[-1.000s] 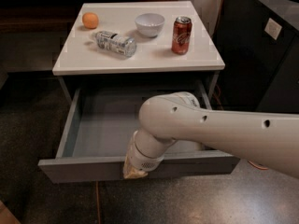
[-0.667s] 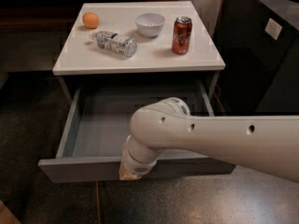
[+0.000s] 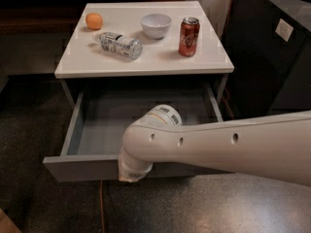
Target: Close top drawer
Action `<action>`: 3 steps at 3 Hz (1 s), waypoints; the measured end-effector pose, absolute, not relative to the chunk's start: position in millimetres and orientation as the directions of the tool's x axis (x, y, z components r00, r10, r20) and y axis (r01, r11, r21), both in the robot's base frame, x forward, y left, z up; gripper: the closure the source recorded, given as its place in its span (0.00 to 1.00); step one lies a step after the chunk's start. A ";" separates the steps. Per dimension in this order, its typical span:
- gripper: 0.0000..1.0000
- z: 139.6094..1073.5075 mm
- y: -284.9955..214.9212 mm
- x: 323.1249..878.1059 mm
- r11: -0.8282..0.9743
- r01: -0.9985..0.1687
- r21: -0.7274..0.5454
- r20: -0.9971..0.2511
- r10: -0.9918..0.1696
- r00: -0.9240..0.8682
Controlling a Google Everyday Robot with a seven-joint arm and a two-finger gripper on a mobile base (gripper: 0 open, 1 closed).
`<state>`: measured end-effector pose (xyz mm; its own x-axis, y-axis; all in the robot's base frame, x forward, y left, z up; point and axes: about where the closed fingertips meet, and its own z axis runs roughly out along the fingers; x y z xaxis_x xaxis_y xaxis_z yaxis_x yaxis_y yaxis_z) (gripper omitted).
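The top drawer (image 3: 82, 168) is pulled far out from under the white table top. It is wide, shallow and grey, and its plain inside (image 3: 116, 125) holds nothing. My white arm (image 3: 218, 147) reaches in from the right across the drawer. The gripper (image 3: 130, 176) sits at the arm's end, low against the outside of the drawer front, a little left of its middle. The thick wrist hides most of it. The lower drawers are out of view.
On the white table top (image 3: 146, 64) are an orange (image 3: 94, 21), a clear plastic bottle (image 3: 120, 44) lying on its side, a white bowl (image 3: 156, 25) and a red soda can (image 3: 188, 36). A black cabinet (image 3: 272, 57) stands at the right. The floor is dark and speckled.
The arm's end has slid a little to the left along the drawer front. The drawer has been pushed in a little.
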<state>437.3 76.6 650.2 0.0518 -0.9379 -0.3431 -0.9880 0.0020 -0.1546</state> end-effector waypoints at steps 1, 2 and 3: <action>1.00 646.7 73.4 456.9 0.035 -0.982 -0.184 -0.340 -0.940 0.030; 1.00 645.6 62.9 482.7 0.061 -0.976 -0.209 -0.348 -0.937 0.016; 1.00 644.8 51.2 517.1 0.074 -0.967 -0.245 -0.375 -0.927 0.024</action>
<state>517.1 51.2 644.8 0.0242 -0.9265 -0.3755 -0.9668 0.0738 -0.2445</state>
